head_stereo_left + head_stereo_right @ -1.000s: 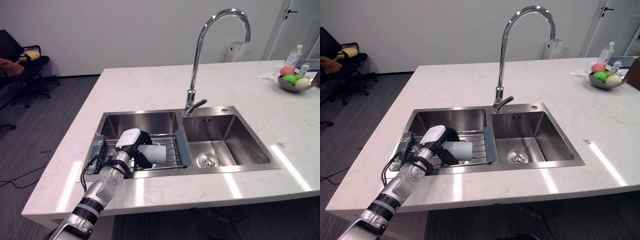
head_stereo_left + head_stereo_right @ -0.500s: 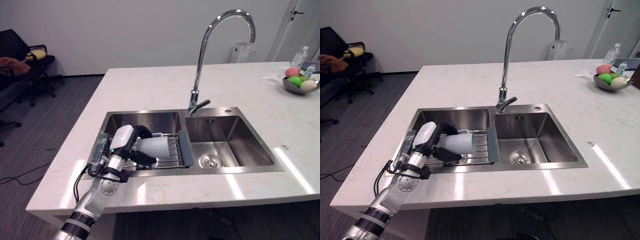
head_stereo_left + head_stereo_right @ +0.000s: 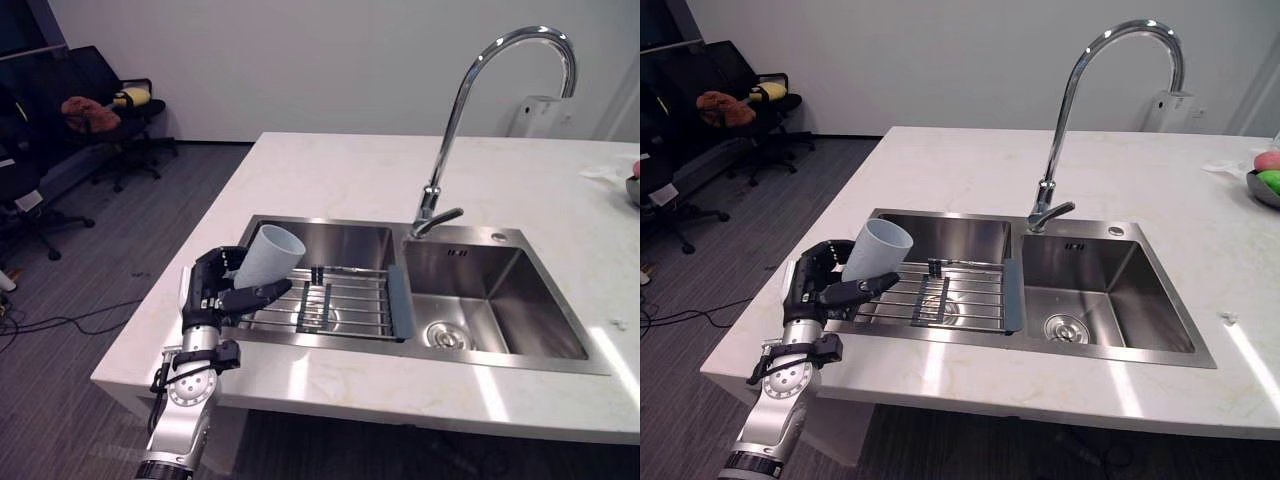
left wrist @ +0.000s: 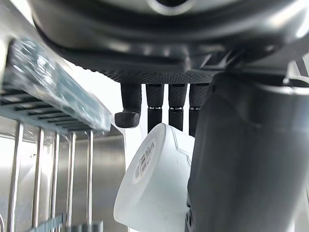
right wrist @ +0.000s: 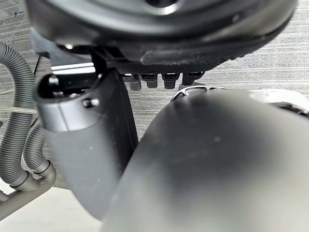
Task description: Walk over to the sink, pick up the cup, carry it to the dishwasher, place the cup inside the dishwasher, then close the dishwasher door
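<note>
A white cup (image 3: 268, 257) hangs in the air over the left rim of the sink (image 3: 500, 290), tilted with its mouth up and to the right. My left hand (image 3: 215, 290) is shut on the cup, with fingers round its far side and the thumb along the near side. In the left wrist view the cup's base (image 4: 154, 179) sits between the curled fingers (image 4: 159, 104) and the thumb. My right hand (image 5: 159, 29) hangs low over grey floor, its fingers relaxed and holding nothing.
A wire rack (image 3: 345, 300) spans the left basin, and a tall curved faucet (image 3: 470, 110) rises behind the divider. The white counter (image 3: 330, 170) surrounds the sink. Office chairs (image 3: 110, 110) stand at the far left. A fruit bowl (image 3: 1265, 185) sits at the right edge.
My left hand has lifted the cup off the rack and drawn it left, over the sink's rim, its mouth now tipped upward. The camera has shifted, so the whole scene sits further right.
</note>
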`<state>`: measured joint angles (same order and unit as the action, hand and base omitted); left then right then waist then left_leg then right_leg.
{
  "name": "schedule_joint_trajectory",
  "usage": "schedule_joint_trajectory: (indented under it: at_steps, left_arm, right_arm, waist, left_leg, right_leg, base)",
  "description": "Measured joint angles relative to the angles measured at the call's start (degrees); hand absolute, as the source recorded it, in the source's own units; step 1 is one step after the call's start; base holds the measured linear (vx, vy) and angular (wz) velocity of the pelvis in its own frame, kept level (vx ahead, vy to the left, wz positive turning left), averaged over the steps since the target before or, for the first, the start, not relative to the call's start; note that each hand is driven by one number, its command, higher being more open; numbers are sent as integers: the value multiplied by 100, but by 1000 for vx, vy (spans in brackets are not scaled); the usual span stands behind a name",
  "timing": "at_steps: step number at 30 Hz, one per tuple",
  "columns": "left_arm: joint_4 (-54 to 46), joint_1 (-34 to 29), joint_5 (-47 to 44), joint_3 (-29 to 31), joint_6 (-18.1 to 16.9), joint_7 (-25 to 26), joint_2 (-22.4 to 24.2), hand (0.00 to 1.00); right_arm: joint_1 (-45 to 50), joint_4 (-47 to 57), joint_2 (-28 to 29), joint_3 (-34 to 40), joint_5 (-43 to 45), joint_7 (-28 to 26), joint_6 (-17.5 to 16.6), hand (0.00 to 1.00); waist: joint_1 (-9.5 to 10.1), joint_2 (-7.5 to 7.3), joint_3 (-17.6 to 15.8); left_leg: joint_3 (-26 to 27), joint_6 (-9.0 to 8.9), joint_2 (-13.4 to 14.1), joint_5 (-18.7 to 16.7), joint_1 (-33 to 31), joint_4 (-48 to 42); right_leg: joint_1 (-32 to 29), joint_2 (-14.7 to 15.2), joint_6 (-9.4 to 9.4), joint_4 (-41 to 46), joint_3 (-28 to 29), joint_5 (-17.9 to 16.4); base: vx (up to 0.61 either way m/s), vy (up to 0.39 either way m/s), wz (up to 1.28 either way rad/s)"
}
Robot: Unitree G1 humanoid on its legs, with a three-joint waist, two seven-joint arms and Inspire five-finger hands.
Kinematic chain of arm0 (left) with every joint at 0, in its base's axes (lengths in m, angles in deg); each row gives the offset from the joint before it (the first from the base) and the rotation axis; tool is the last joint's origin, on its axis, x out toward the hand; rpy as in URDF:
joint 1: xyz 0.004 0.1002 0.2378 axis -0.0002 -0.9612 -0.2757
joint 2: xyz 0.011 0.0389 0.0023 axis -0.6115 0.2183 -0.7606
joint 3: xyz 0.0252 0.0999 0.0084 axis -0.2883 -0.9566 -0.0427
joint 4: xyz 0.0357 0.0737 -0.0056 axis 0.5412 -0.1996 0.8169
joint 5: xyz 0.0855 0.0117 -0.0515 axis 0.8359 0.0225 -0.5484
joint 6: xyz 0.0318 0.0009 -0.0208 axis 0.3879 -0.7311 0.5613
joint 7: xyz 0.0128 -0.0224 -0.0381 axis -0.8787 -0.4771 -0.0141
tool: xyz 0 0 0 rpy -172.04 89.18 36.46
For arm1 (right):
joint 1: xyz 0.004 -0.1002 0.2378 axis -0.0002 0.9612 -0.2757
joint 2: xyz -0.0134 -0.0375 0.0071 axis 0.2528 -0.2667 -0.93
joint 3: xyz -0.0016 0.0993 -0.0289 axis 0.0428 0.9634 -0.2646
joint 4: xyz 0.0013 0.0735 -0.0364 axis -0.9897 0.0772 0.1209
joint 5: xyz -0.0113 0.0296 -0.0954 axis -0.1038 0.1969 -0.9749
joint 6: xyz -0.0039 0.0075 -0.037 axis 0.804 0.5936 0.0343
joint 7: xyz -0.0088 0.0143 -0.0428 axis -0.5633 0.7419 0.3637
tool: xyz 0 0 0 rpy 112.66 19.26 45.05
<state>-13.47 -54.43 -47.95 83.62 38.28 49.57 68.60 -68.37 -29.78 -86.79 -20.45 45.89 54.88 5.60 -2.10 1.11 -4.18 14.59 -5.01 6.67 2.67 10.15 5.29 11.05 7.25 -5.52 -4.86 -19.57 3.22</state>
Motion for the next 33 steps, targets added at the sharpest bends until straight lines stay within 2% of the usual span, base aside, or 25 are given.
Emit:
schedule_joint_trajectory:
  at_steps: [6, 8, 10, 12, 13, 14, 15, 16, 17, 19, 20, 21, 22, 23, 24, 25, 26, 27, 28, 29, 30, 31, 32, 33]
  left_arm:
    - [-1167, -773, 20, 552, -236, 281, 482, 0]
    - [-1834, -1118, 37, 875, -434, 493, 815, 0]
    - [-2172, -1291, 19, 1068, -595, 610, 980, 0]
    - [-2578, -1637, 18, 1225, -879, 787, 1160, 0]
    - [-2653, -1731, 17, 1249, -932, 831, 1210, 0]
    - [-2786, -1939, 10, 1287, -992, 913, 1295, 0]
    - [-2782, -1978, -2, 1316, -1036, 933, 1339, 0]
    - [-2773, -1945, -4, 1310, -1050, 933, 1374, 0]
    - [-2771, -1908, -162, 1250, -1186, 832, 1504, 0]
    - [-2791, -1909, -275, 1231, -1409, 766, 1730, 0]
    - [-2829, -1904, -311, 1182, -1493, 750, 1776, 0]
    - [-2901, -1825, -320, 917, -1571, 666, 1825, 0]
    - [-2913, -1656, -327, 665, -1613, 602, 1852, 0]
    - [-2916, -1579, -331, 623, -1651, 591, 1871, 0]
    - [-2901, -1452, -336, 617, -1705, 578, 1858, 0]
    - [-2824, -1408, -338, 612, -1749, 523, 1798, 0]
    - [-2816, -1460, -339, 593, -1756, 529, 1790, 0]
    - [-2807, -1499, -400, 576, -1761, 527, 1796, 0]
    - [-2806, -1496, -439, 504, -1762, 481, 1762, 0]
    - [-2794, -1468, -448, 407, -1751, 443, 1716, 0]
    - [-2770, -1347, -457, 190, -1735, 376, 1612, 0]
    - [-2638, -927, -590, -170, -1762, 76, 1400, 0]
    - [-2517, -732, -647, -316, -1779, -65, 1335, 0]
    - [-2078, -389, -704, -584, -1836, -312, 1221, 0]
  right_arm:
    - [39, -121, 67, 243, -215, -51, 21, 100]
    - [39, -174, 106, 345, -275, -69, 30, 100]
    - [27, -170, 113, 350, -277, -86, 32, 100]
    - [49, -199, 57, 272, -189, -66, 153, 100]
    - [51, -221, 51, 248, -112, -47, 185, 100]
    - [72, -286, 21, 284, -39, 7, 201, 100]
    - [100, -334, 54, 407, 113, 75, 190, 100]
    - [74, -422, 90, 484, 153, 99, 176, 100]
    - [106, -555, 115, 628, 364, 330, 21, 100]
    - [165, -512, 35, 603, 571, 554, 37, 100]
    - [180, -483, 14, 577, 634, 587, 89, 100]
    - [207, -373, -154, 500, 774, 632, 203, 100]
    - [106, -380, -335, 486, 847, 644, 308, 100]
    - [-31, -403, -373, 482, 939, 649, 367, 100]
    - [-225, -407, -346, 467, 1071, 650, 429, 100]
    - [-349, -407, -302, 450, 1249, 729, 419, 100]
    - [-423, -391, -306, 434, 1276, 739, 437, 100]
    - [-477, -269, -334, 437, 1401, 782, 450, 100]
    - [-474, -116, -306, 433, 1497, 918, 469, 100]
    - [-463, -7, -264, 438, 1537, 989, 494, 100]
    - [-387, 78, -177, 459, 1665, 1082, 509, 100]
    - [-353, 290, -11, 610, 1984, 1323, 445, 100]
    - [-357, 349, 36, 683, 2189, 1408, 433, 100]
    - [-465, 332, 175, 871, 2573, 1556, 369, 100]
  waist:
    - [217, -61, 14]
    - [305, -85, -42]
    - [390, -43, -152]
    - [659, -46, -208]
    - [715, -25, -221]
    - [826, -20, -230]
    - [885, -135, -280]
    - [879, -222, -303]
    - [861, -145, -350]
    - [879, -112, -351]
    - [872, -49, -339]
    - [833, 213, -368]
    - [715, 310, -460]
    - [710, 335, -516]
    - [659, 291, -553]
    - [594, 172, -628]
    - [654, 195, -643]
    - [710, 267, -660]
    - [824, 305, -654]
    - [796, 372, -616]
    - [678, 440, -569]
    - [482, 500, -529]
    - [406, 509, -527]
    - [315, 367, -600]
  left_leg:
    - [-199, 7, 1, -57, -181, -208]
    - [-685, 15, 25, -348, -617, -967]
    - [-1091, 15, -6, -418, -798, -1252]
    - [-1758, 11, -161, -221, -1028, -1129]
    - [-1931, 37, -203, -144, -1053, -966]
    - [-1726, 270, -180, -150, -1092, -634]
    - [-998, 829, -150, -314, -1196, -477]
    - [-503, 886, -104, -380, -1410, -762]
    - [746, 1170, 67, -571, -1907, -1852]
    - [1906, 1330, 204, -673, -1828, -2371]
    - [2218, 1506, 309, -572, -1715, -2395]
    - [2447, 1702, 244, -350, -1599, -2250]
    - [2406, 1779, 83, -301, -1526, -1864]
    - [2262, 1715, -31, -250, -1476, -1579]
    - [2021, 1477, -379, -46, -1358, -918]
    - [2281, 1296, -487, -203, -1206, -757]
    - [2365, 1291, -446, -218, -1163, -814]
    - [2415, 1229, -549, -237, -1084, -833]
    - [2160, 1297, -775, -306, -1040, -770]
    - [1903, 1316, -892, -311, -991, -731]
    - [1418, 1353, -1044, -295, -984, -662]
    - [506, 1430, -1298, -161, -1098, -521]
    - [168, 1335, -1382, -112, -1123, -410]
    - [42, 795, -1406, -497, -1166, -552]
  right_leg:
    - [50, 19, -23, 17, -152, -39]
    - [100, 83, -29, 353, -575, -275]
    - [153, 157, -40, 758, -946, -558]
    - [243, 233, -91, 1054, -1590, -839]
    - [281, 238, -108, 1065, -1812, -890]
    - [383, 261, -142, 1022, -2330, -890]
    - [495, 384, -120, 861, -3015, -872]
    - [519, 482, -115, 843, -3427, -871]
    - [531, 703, -82, 1100, -4276, -924]
    - [635, 962, -151, 1360, -4953, -876]
    - [696, 979, -145, 1484, -5119, -880]
    - [846, 1105, 57, 2101, -5327, -989]
    - [797, 1240, 103, 2585, -5300, -1353]
    - [744, 1097, -84, 2371, -5257, -1499]
    - [674, 887, -71, 1823, -5139, -1192]
    - [897, 942, -426, 1688, -5487, -962]
    - [949, 995, -387, 1746, -5586, -938]
    - [1116, 1167, -327, 1938, -5704, -950]
    - [1185, 1365, -67, 2322, -5498, -977]
    - [1167, 1482, 366, 2611, -5170, -984]
    - [1025, 1626, 851, 3126, -4442, -1014]
    - [541, 1209, 665, 3397, -2845, -1498]
    - [324, 903, 610, 3344, -2294, -1693]
    - [-120, 388, 549, 3036, -1042, -1933]
  base:
    - [-1, -3, 17]
    - [2, -19, 91]
    - [-37, -29, 119]
    - [-116, -84, 164]
    - [-115, -102, 188]
    - [-109, -96, 226]
    - [-103, -49, 252]
    - [-89, 18, 317]
    - [-47, 83, 282]
    - [2, 71, 224]
    - [84, 122, 210]
    - [32, 213, 255]
    - [-25, 239, 255]
    - [-192, 212, 235]
    - [-201, 161, 219]
    - [-176, 135, 192]
    - [-84, 128, 145]
    - [-52, 175, 91]
    - [-44, 212, 114]
    - [14, 248, 152]
    - [34, 167, 285]
    - [27, 88, 313]
    - [8, -17, 371]
    - [40, -83, 288]
